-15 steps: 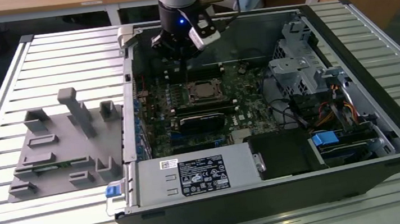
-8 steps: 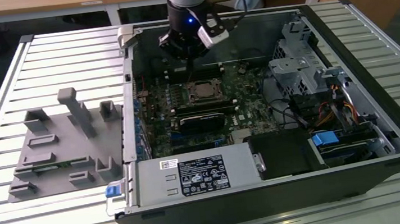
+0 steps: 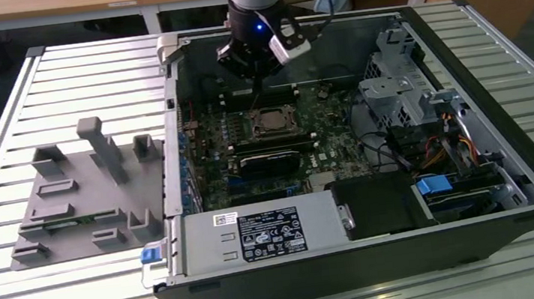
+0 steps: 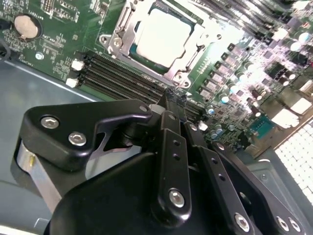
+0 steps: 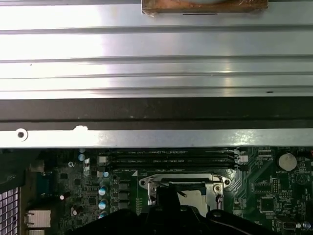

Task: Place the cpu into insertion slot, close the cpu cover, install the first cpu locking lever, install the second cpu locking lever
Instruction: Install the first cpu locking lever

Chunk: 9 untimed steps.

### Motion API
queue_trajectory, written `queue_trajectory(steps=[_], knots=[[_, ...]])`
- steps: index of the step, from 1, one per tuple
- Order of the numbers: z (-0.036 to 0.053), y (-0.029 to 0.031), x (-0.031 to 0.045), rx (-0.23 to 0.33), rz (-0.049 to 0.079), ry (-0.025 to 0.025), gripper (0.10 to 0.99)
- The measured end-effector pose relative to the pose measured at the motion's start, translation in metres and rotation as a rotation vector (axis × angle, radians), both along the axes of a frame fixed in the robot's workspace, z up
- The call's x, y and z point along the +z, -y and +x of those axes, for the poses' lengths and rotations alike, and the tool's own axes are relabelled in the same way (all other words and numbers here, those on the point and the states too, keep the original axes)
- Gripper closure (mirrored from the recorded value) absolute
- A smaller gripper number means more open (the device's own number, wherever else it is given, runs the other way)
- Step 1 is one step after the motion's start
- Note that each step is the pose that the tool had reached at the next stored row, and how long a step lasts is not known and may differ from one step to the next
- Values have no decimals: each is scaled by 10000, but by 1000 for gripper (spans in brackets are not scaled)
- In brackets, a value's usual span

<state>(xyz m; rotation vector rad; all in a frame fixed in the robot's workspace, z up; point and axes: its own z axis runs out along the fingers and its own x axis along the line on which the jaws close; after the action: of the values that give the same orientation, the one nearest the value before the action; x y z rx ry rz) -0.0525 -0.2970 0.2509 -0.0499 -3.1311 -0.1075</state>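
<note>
You are looking down into an open computer case that is lying on its side on a slatted metal desk. The arm is reaching in from above, and its black end effector is hanging over the green motherboard, near the case's far wall in the exterior view.

In the second wrist view the end effector is showing its tips drawn together into one narrow point, and it is gripping nothing that you can see. That point is sitting over the long black memory slots, just beside a corner of the socket (whether it is touching the board cannot be told).

The cpu, a pale square chip, is lying flat inside the insertion slot at the middle of the board. The cpu cover, a thin silver frame, is lying down around it, with the chip's face showing through its window.

To the exterior view's left, a grey moulded fixture tray is resting on the desk, apart from the case. A silver power supply box is occupying the case's near edge.
</note>
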Motion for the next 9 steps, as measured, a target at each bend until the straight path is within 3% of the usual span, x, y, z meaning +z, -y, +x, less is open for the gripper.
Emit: queue_trajectory(steps=[3,9], knots=[[0,0,-13,1,180,58,980],[5,-2,-91,3,195,98,980]])
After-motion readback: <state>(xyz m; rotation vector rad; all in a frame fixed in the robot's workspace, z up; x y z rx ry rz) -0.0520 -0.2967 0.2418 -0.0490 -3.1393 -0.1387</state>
